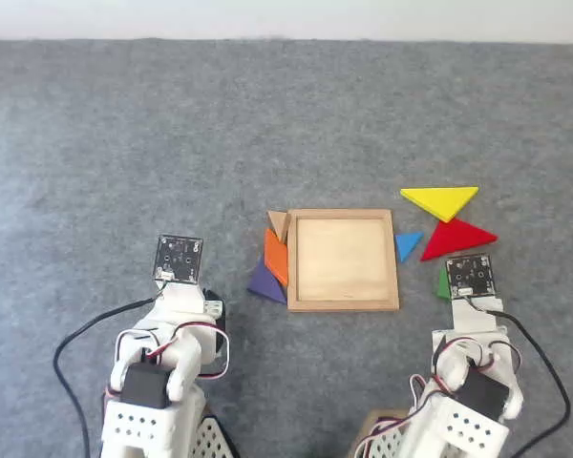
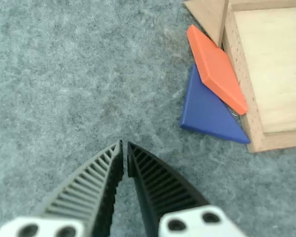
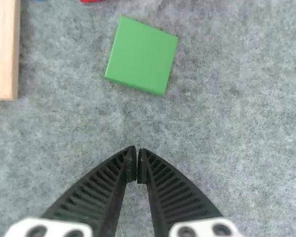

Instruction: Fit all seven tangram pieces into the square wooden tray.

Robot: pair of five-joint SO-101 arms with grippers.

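Downward, left end effector (image 2: 124, 144) nearly closed, right end effector (image 3: 137, 148) likewise, near green square (image 3: 141, 55)

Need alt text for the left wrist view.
The left gripper, jaws shut and empty, hangs over grey carpet. Beyond it, an orange parallelogram overlaps a blue triangle just outside the wooden tray, with a plain wooden triangle at the tray's corner.

The table (image 1: 124, 124) is overlooked from above, behind both arms. Wrist views are pointed down, close to the surface. The tray (image 1: 342, 215) edge is caught in all three; the green square (image 3: 141, 55) is shared by right wrist and high.
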